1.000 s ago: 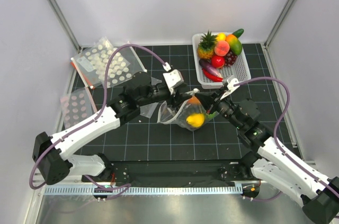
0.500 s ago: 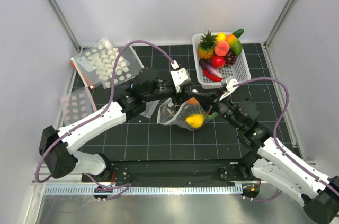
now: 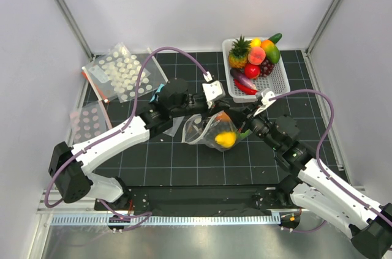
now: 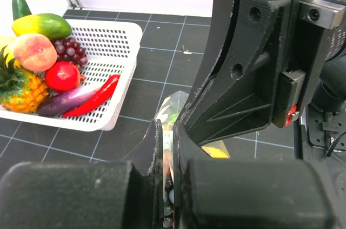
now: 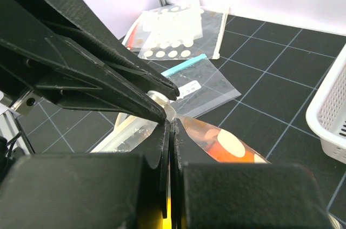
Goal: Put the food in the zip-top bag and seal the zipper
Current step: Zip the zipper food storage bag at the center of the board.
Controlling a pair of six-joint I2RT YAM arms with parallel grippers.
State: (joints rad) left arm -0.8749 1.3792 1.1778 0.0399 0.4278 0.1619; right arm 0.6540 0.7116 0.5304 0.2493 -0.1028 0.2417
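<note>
Left gripper (image 4: 167, 134): fingers pressed together, pinching the top edge of the zip-top bag (image 3: 205, 129). Thin clear film shows in the slit between them.

Right gripper (image 5: 168, 127): fingers also pressed together on the bag's edge. It meets the left gripper tip to tip, just above the bag's mouth.

Bag: near the middle of the desk, held between the two grippers with its body sagging toward the near edge. It is soft, clear and crumpled, printed with white dots, and bulging. Inside are a yellow piece (image 3: 226, 139) low down and an orange piece (image 3: 222, 118) up by the mouth. Cannot tell whether the zipper is sealed, as the fingers cover it.

Beyond:
- A white basket (image 3: 283, 81) at the far right corner holds a pineapple (image 3: 238, 55), a peach (image 3: 256, 55) and a red chili (image 3: 246, 89).
- Dotted clear sheets (image 3: 125, 69) lie at the far left corner.
- A plain clear bag (image 5: 208, 88) with a blue strip lies flat beside them.
</note>
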